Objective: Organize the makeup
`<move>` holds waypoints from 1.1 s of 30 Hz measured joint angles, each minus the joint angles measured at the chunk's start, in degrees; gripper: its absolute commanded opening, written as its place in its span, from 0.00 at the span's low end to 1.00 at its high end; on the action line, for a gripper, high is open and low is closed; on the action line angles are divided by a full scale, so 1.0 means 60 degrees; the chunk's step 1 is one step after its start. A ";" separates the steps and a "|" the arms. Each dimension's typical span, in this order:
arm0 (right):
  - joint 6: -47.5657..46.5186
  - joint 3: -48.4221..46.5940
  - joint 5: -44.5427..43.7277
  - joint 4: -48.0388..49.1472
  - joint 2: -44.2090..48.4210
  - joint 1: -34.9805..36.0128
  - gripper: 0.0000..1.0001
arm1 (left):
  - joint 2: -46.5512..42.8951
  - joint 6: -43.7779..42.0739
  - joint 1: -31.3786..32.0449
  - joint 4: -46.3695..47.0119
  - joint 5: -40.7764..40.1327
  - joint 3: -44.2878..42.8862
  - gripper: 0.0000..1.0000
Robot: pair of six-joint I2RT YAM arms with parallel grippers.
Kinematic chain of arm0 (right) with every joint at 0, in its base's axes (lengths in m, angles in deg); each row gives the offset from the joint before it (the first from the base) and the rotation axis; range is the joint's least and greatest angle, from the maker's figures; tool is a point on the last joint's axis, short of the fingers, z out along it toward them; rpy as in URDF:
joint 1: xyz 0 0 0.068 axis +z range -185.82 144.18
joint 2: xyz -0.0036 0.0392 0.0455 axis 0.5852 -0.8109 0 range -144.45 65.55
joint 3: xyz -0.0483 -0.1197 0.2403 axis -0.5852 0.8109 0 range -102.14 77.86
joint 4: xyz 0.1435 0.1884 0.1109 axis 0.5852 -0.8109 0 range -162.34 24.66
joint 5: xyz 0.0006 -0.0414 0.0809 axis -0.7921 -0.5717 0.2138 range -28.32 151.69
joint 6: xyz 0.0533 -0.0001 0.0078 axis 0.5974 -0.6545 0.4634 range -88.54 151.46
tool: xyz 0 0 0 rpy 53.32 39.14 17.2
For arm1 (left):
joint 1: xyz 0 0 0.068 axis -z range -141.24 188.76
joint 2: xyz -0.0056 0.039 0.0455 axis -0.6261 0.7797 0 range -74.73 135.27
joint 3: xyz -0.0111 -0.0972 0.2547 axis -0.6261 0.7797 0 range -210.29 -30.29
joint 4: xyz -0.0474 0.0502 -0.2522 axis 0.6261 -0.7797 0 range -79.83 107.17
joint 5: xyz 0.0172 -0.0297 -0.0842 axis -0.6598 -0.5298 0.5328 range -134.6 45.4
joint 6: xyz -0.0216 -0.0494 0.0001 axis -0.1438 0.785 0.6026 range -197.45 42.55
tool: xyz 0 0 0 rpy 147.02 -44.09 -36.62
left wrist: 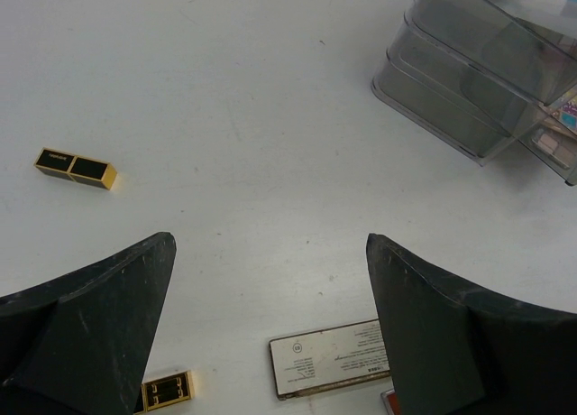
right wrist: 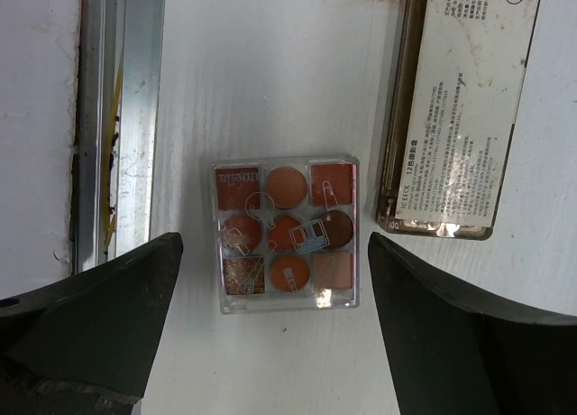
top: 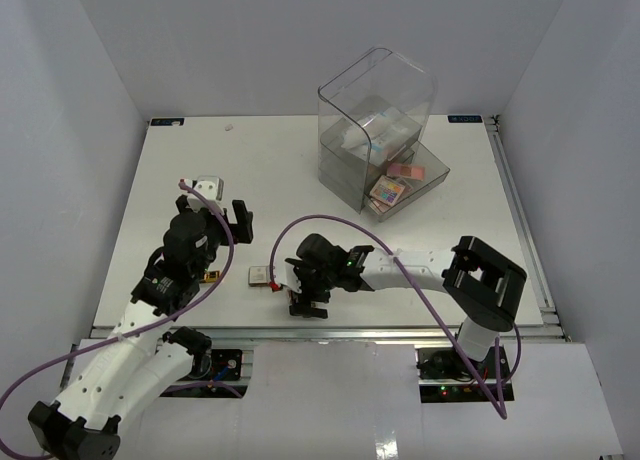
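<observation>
left arm [top: 185,248]: jaws spread wide | right arm [top: 400,268]: jaws spread wide

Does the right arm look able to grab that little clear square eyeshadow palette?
Probably yes: the right claw stands open above the clear square palette of orange-brown pans, nothing covering it.

The white bench [top: 300,170] looks matt, faintly scuffed. The tall clear plastic drawer box [top: 375,100] is smooth and glossy. The small square clear-plastic eyeshadow palette [right wrist: 288,233] shines; its brown pans look powdery, one glittery. The long rectangular compact [right wrist: 460,99] carries a paper label and a glossy gold edge. The dark fingers [left wrist: 99,325] of the left end effector [left wrist: 270,244] are matt, scratched plastic.
</observation>
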 measured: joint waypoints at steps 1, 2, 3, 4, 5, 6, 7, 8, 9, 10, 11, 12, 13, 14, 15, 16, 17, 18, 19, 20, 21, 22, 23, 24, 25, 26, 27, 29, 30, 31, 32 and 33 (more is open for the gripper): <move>0.0036 -0.0007 -0.0004 0.0018 -0.0007 0.0000 0.90 | -0.0009 0.0000 -0.0018 0.0000 0.0000 0.0000 0.98; 0.0069 -0.0015 -0.0012 0.0038 -0.0034 0.0000 0.90 | -0.0020 0.0000 -0.0034 0.0000 0.0000 0.0000 0.98; 0.0094 -0.0020 -0.0029 0.0066 -0.0074 0.0000 0.90 | -0.0035 0.0000 -0.0051 0.0000 0.0000 0.0000 0.98; 0.0112 -0.0024 -0.0055 0.0089 -0.0120 0.0000 0.90 | -0.0050 0.0000 -0.0064 0.0000 0.0000 0.0000 0.98; 0.0115 -0.0027 -0.0104 0.0099 -0.0178 0.0000 0.90 | -0.0065 0.0000 -0.0068 0.0000 0.0000 0.0000 0.98; 0.0115 -0.0027 -0.0152 0.0103 -0.0245 0.0000 0.90 | -0.0078 0.0000 -0.0076 0.0000 0.0000 0.0000 0.98; 0.0115 -0.0027 -0.0196 0.0104 -0.0308 0.0000 0.90 | -0.0092 0.0000 -0.0083 0.0000 0.0001 0.0000 0.98; 0.0115 -0.0027 -0.0236 0.0104 -0.0363 0.0000 0.90 | -0.0107 0.0000 -0.0088 0.0000 0.0003 0.0000 0.98; 0.0118 -0.0027 -0.0257 0.0108 -0.0408 0.0000 0.90 | -0.0120 0.0001 -0.0094 0.0000 0.0004 0.0000 0.98; 0.0120 -0.0027 -0.0260 0.0121 -0.0434 0.0000 0.90 | -0.0132 0.0005 -0.0100 0.0000 0.0004 0.0000 0.98; 0.0115 -0.0027 -0.0278 0.0145 -0.0437 0.0000 0.90 | -0.0142 0.0007 -0.0107 0.0000 0.0004 0.0000 0.98; 0.0115 -0.0027 -0.0297 0.0161 -0.0437 0.0000 0.90 | -0.0148 0.0008 -0.0110 0.0000 0.0004 0.0000 0.98; 0.0115 -0.0024 -0.0319 0.0179 -0.0437 0.0000 0.91 | -0.0154 0.0014 -0.0113 0.0000 0.0004 0.0000 0.98; 0.0115 -0.0015 -0.0356 0.0204 -0.0437 0.0000 0.92 | -0.0158 0.0020 -0.0116 0.0000 0.0004 0.0000 0.98; 0.0115 -0.0013 -0.0370 0.0218 -0.0437 0.0000 0.96 | -0.0159 0.0025 -0.0117 0.0000 0.0004 0.0000 0.98; 0.0113 -0.0011 -0.0390 0.0237 -0.0437 0.0000 0.98 | -0.0159 0.0028 -0.0117 0.0000 0.0004 0.0000 0.98; 0.0110 -0.0006 -0.0413 0.0262 -0.0437 0.0000 0.94 | -0.0159 0.0029 -0.0117 0.0000 0.0005 0.0000 0.98; 0.0106 0.0000 -0.0430 0.0295 -0.0437 0.0000 0.85 | -0.0159 0.0029 -0.0117 0.0000 0.0007 0.0000 0.98; 0.0101 0.0005 -0.0440 0.0329 -0.0437 0.0000 0.75 | -0.0159 0.0029 -0.0117 0.0000 0.0007 0.0000 0.98; 0.0106 0.0019 -0.0434 0.0361 -0.0437 0.0000 0.66 | -0.0159 0.0029 -0.0117 0.0000 0.0007 0.0000 0.98; 0.0111 0.0033 -0.0427 0.0393 -0.0437 0.0000 0.57 | -0.0159 0.0029 -0.0117 0.0000 0.0007 0.0000 0.98; 0.0095 0.0086 -0.0408 0.0463 -0.0426 0.0000 0.51 | -0.0159 0.0031 -0.0117 0.0000 0.0007 0.0000 0.98; 0.0060 0.0134 -0.0396 0.0522 -0.0404 0.0000 0.47 | -0.0159 0.0033 -0.0118 0.0000 0.0007 0.0001 0.98; 0.0007 0.0174 -0.0394 0.0567 -0.0373 0.0000 0.44 | -0.0159 0.0033 -0.0120 0.0000 0.0007 0.0003 0.98; -0.0047 0.0211 -0.0354 0.0574 -0.0347 0.0000 0.41 | -0.0159 0.0036 -0.0123 0.0000 0.0007 0.0010 0.98; -0.0096 0.0263 -0.0290 0.0585 -0.0309 -0.0002 0.37 | -0.0159 0.0041 -0.0124 0.0002 0.0007 0.0027 0.98; -0.0145 0.0320 -0.0222 0.0599 -0.0268 -0.0004 0.33 | -0.0159 0.0047 -0.0124 0.0004 0.0007 0.0046 0.98; -0.0375 0.0444 -0.0071 0.0507 -0.0121 -0.0023 0.25 | -0.0157 0.0060 -0.0124 0.0000 0.0007 0.0096 0.98; -0.0524 0.0522 0.0022 0.0386 -0.0010 -0.0044 0.23 | -0.0155 0.0062 -0.0124 -0.0004 0.0007 0.0113 0.98; -0.0693 0.0593 0.0142 0.0198 0.0120 -0.0076 0.19 | -0.0155 0.0062 -0.0124 -0.0004 0.0007 0.0124 0.98; -0.0913 0.0643 0.0297 -0.0034 0.0264 -0.0112 0.17 | -0.0155 0.0062 -0.0124 -0.0003 0.0007 0.0127 0.98; -0.1169 0.0672 0.0498 -0.0349 0.0425 -0.0174 0.14 | -0.0155 0.0062 -0.0124 0.0000 0.0007 0.0127 0.98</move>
